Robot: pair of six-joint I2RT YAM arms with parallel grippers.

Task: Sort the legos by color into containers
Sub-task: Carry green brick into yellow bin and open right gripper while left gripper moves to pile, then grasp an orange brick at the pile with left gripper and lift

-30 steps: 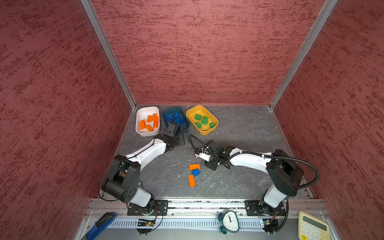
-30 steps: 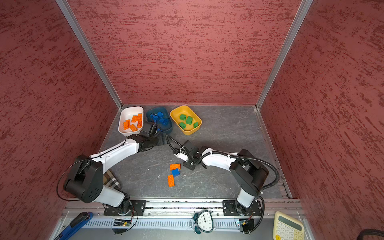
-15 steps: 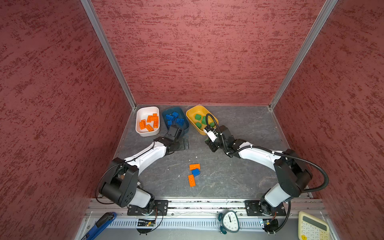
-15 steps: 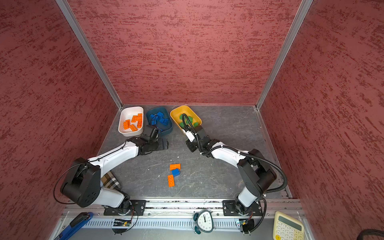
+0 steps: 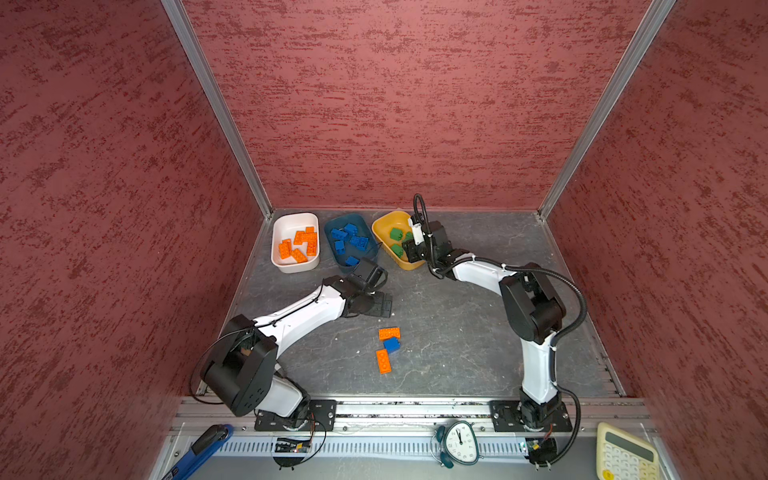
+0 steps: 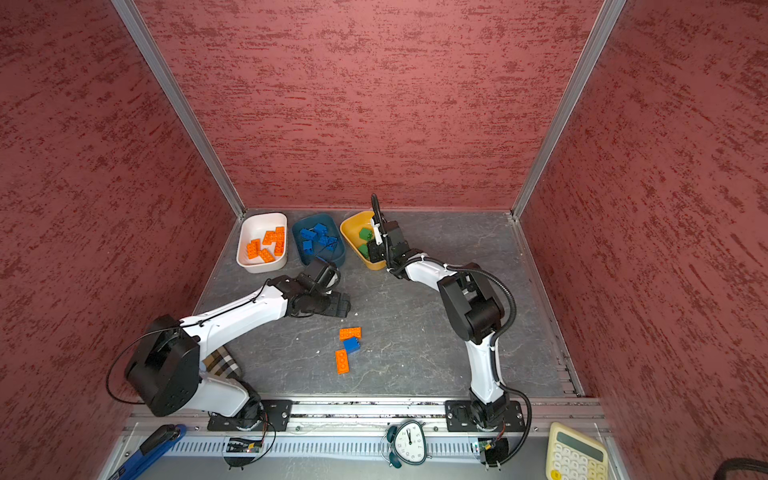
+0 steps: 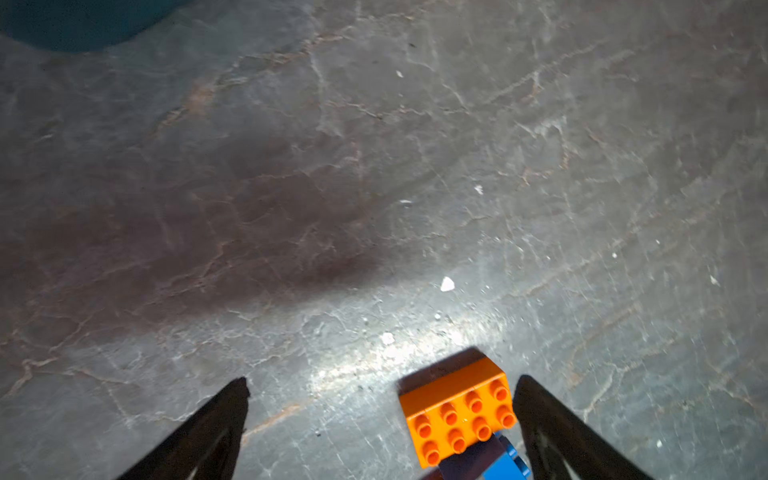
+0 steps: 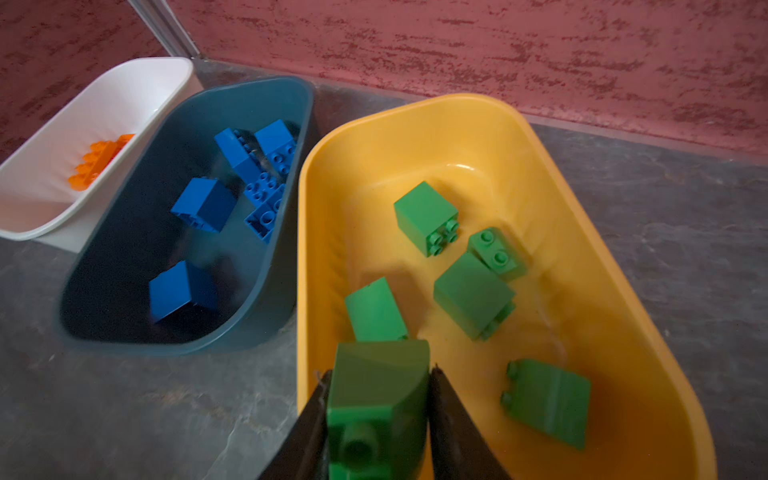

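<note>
Right gripper [image 8: 380, 370]: jaws closed on green brick [image 8: 378, 399], over yellow tub [image 8: 415, 145], by its rim.
Left gripper [image 7: 382, 379]: spread wide, empty, well apart from yellow tub.
Orange brick [image 7: 457, 407]: floor, well apart from yellow tub.

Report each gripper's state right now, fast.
Left gripper: open, holding nothing.
Right gripper: closed on a green brick, above the yellow tub.

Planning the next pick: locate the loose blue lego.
The blue lego lies mid-table in both top views, between two orange legos, close to the left gripper.
</note>
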